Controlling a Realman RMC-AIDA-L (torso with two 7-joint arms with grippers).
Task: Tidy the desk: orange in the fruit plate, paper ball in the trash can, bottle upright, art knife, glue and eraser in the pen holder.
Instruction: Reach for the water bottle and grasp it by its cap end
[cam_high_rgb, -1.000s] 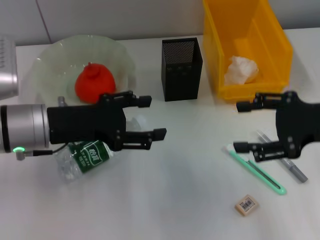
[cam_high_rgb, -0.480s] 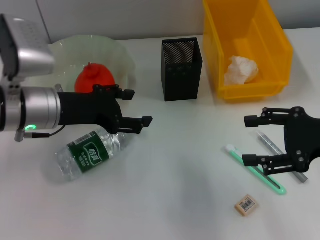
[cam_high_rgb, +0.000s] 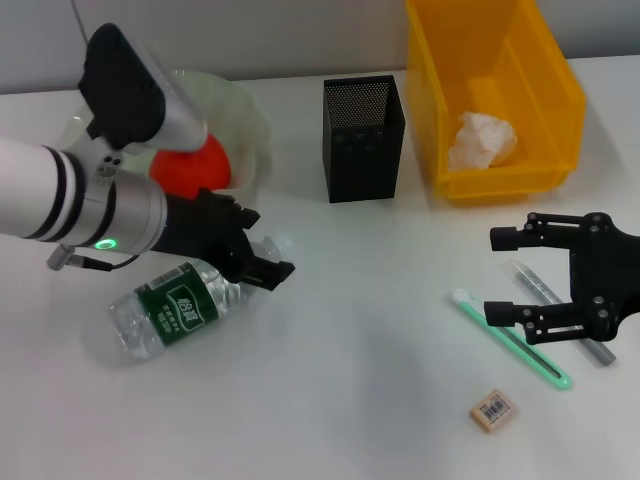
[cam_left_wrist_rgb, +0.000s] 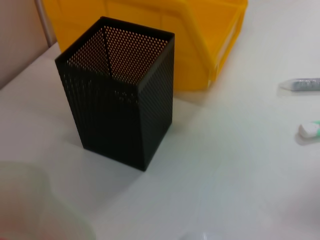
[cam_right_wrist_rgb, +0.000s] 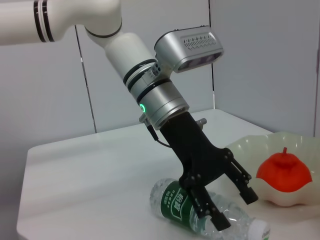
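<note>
2 pincers spread: left pincer (cam_high_rgb: 262, 258) over lying bottle (cam_high_rgb: 175, 310); right pincer (cam_high_rgb: 508, 275) hovers.

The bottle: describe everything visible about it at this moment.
The bottle is small, clear, crinkled plastic with a dark green label printed in white and a white cap. It lies on its side on the white table, cap end toward the fruit plate, not yet upright. The left claw is open, angled down over the bottle's neck end, one finger on either side in the right wrist view; whether the fingers touch it cannot be told.
</note>
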